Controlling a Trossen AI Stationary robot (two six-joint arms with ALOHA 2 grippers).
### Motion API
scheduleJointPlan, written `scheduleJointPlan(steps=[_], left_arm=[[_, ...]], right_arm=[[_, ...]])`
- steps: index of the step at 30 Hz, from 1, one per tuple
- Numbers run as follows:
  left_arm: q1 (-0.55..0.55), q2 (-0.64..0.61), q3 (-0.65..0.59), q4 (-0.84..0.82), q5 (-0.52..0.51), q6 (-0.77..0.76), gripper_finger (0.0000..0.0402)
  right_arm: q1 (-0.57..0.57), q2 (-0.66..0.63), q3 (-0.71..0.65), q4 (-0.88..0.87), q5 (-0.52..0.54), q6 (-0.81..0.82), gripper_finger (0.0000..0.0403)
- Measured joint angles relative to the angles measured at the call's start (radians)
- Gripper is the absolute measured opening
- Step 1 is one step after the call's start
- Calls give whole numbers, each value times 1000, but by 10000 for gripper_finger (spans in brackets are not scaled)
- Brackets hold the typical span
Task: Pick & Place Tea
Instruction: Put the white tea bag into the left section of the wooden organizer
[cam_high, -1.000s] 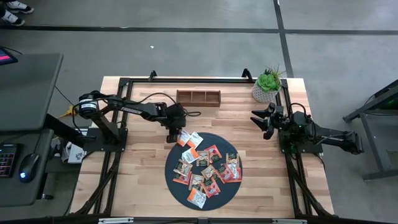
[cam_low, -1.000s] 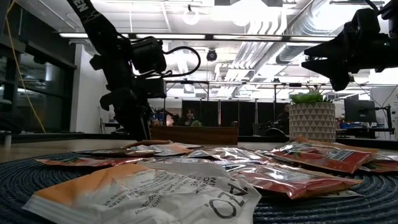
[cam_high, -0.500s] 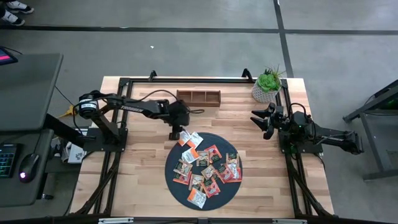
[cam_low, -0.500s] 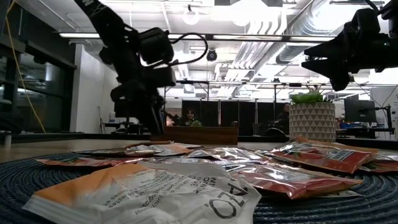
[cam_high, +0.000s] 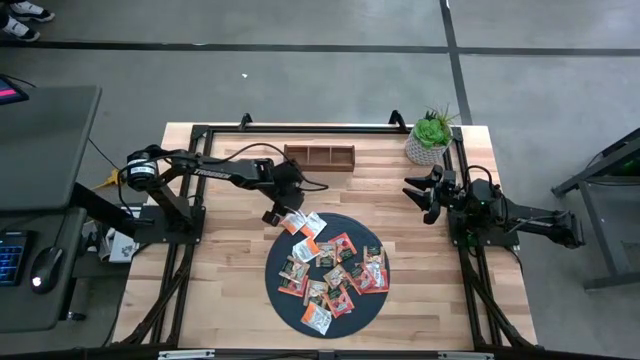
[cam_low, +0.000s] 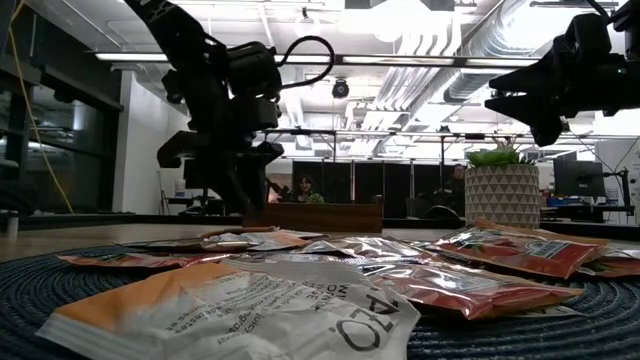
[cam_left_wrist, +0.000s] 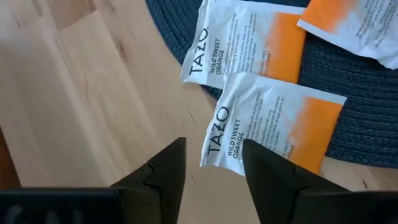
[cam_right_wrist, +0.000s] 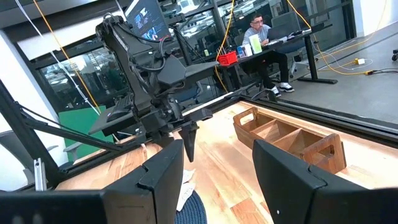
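Several small tea sachets (cam_high: 330, 272), white, orange, red and brown-green, lie flat in a loose pile on a dark round mat (cam_high: 276, 297) at the table's middle. My left gripper (cam_high: 271, 216) hangs open above the bare wood just off the mat's far-left rim. In the left wrist view its gap (cam_left_wrist: 212, 149) frames the corner of a white-and-orange sachet (cam_left_wrist: 273, 124) whose corner overhangs the mat (cam_left_wrist: 354, 81). In the low view the left gripper (cam_low: 243, 205) stands clear of the pile (cam_low: 300, 290). My right gripper (cam_high: 420, 197) waits open in the air at the table's right side.
A wooden box with compartments (cam_high: 319, 156) sits at the far edge behind the left gripper. A potted plant (cam_high: 430, 138) stands in the far right corner next to the right arm. Bare wood lies left and right of the mat. A person sits at a desk (cam_right_wrist: 264, 37) beyond the table.
My left gripper has risen a little above the mat's far-left rim and turned about its wrist, its fingers now slanting toward the table's left and near side. The sachets lie as they did. The right arm has kept still.
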Motion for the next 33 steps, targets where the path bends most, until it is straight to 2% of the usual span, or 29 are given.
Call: scheduleJointPlan(steps=[6, 20, 25, 33], left_arm=[[0, 46, 1, -2, -1, 0, 181], [7, 159, 15, 20, -3, -62, 182], [16, 202, 18, 7, 40, -94, 182], [22, 203, 17, 10, 27, -140, 174]], right_arm=[[0, 0, 0, 0, 0, 0, 188], [0, 0, 0, 0, 0, 0, 188], [0, 0, 0, 0, 0, 0, 188], [0, 0, 0, 0, 0, 0, 188]])
